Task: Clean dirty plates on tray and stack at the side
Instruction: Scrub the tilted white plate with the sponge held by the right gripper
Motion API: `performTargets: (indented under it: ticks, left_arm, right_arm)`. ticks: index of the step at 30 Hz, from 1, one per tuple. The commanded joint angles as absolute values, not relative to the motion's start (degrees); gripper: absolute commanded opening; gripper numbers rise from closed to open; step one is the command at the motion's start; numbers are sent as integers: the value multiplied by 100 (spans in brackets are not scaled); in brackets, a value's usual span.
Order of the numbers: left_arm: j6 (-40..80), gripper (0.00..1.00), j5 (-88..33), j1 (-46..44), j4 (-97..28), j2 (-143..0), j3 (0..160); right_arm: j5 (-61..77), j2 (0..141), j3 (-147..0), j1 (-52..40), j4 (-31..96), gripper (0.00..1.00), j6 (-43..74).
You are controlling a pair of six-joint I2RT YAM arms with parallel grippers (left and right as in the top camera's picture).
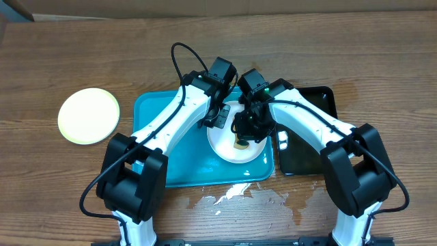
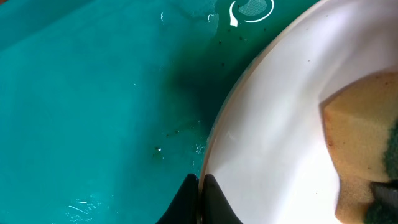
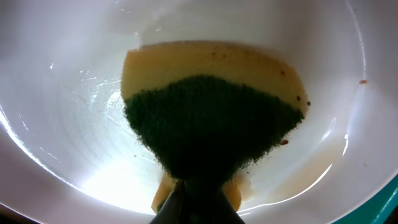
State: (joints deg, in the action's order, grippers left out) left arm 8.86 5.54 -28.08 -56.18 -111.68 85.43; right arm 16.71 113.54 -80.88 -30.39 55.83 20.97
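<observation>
— What does your left claw hold?

— My left claw (image 2: 199, 198) is pinching the thin, smooth rim of the round white plate (image 2: 273, 124), with one dark finger on each side of it. The plate's glossy curved wall sweeps up and away to the right of that claw. To the claw's left is the floor of the turquoise plastic tray (image 2: 93, 112), slick and beaded with water.

— And the right one?

— My right claw (image 3: 194, 202) is clamped on a sponge (image 3: 211, 118). The coarse dark green scouring layer faces the claw, and the soft yellow foam shows beyond it. The sponge sits inside the same plate, whose white surface is wet and shiny all around this claw. A faint brownish smear lies to the claw's right.

— Where are the other things?

— The plate lies in the tray, under my two claws. A pale yellow plate (image 1: 89, 115), flat and round, rests on the wood-grain desk (image 1: 68, 55), well off to the outer side of my left claw. A black tray (image 1: 304, 160) lies just beside my right claw's outer side, touching the turquoise one. A shiny puddle (image 1: 232, 193) lies on the desk, on the near side of both claws.
</observation>
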Motion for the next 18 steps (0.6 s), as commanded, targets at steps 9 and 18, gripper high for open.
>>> performTargets:
  ticks: [9,18]
  left_arm:
    - [945,4,532,-2764,-5690,-11220,8521]
    - [947,4,532,-2764,-5704,-11220,8521]
  right_arm:
    - [1695,11415,-8068,-2755,5057,50,2106]
    - [1693,11535,-8058,-2875,4637,50,2106]
